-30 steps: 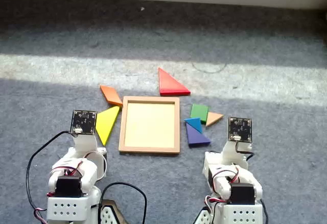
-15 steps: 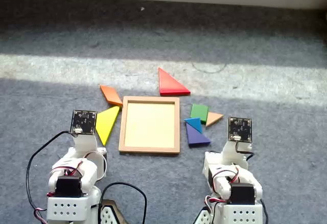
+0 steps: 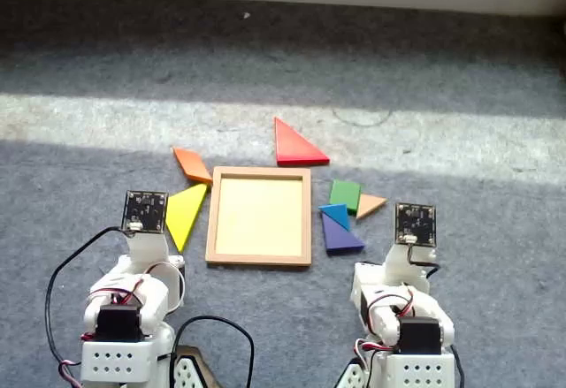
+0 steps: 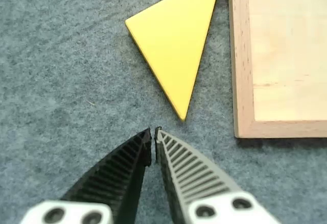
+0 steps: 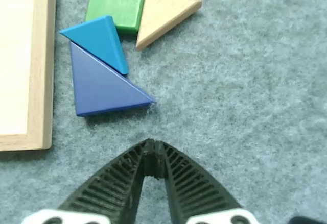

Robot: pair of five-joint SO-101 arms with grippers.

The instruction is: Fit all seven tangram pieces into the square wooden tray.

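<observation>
1. Your left gripper (image 4: pixel 154 130) has its fingers pressed together, tips just on the near side of the yellow triangle's (image 4: pixel 173 40) near point.
2. That yellow triangle lies flat on the grey carpet (image 3: pixel 460 70), just left of the wooden tray (image 3: pixel 210 216).
3. Your right gripper (image 5: pixel 152 143) is likewise pressed together, close to the near edge of the dark blue triangle (image 5: pixel 97 86).
4. Right of the tray, the light blue triangle (image 5: pixel 99 39) touches the dark blue one and the green square (image 5: pixel 117 0); the tan triangle (image 5: pixel 161 14) touches the square's right side.
5. The orange parallelogram (image 3: pixel 192 164) sits off the tray's far left corner, and the red triangle (image 3: pixel 294 145) lies beyond its far edge.
</observation>
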